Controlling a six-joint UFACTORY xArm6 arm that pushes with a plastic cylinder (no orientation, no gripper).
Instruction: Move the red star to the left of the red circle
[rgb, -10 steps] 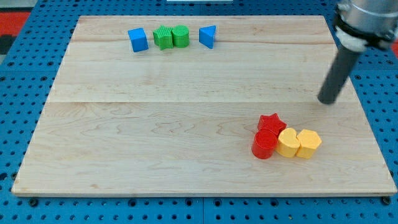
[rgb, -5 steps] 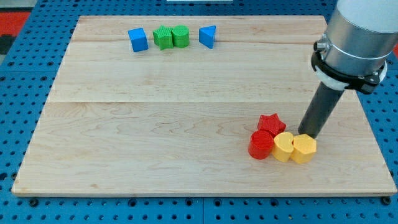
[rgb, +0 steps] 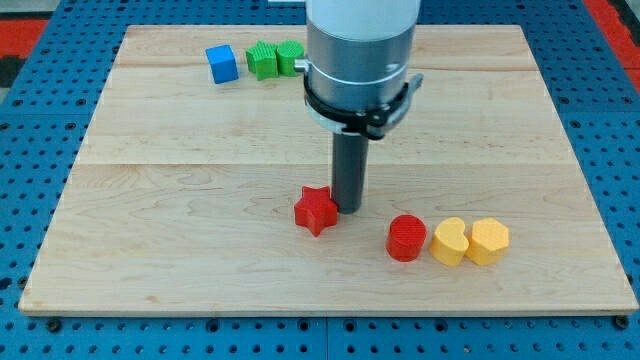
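Risk lies in overshoot; my tip (rgb: 347, 209) touches the red star (rgb: 316, 210) on its right edge, and an off-centre shove might spin that knobbly plastic shape toward the smooth wooden board's (rgb: 180, 250) bottom; no pincer fitted; star already sits left of the red circle (rgb: 407, 238).

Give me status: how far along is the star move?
Mostly done: the red star sits apart from and to the view's left of the red circle, slightly nearer the view's top. In hand: my tip rests against the star's right side. Left: perhaps a nudge to level it with the circle. The yellow blocks stay beside the circle's right.
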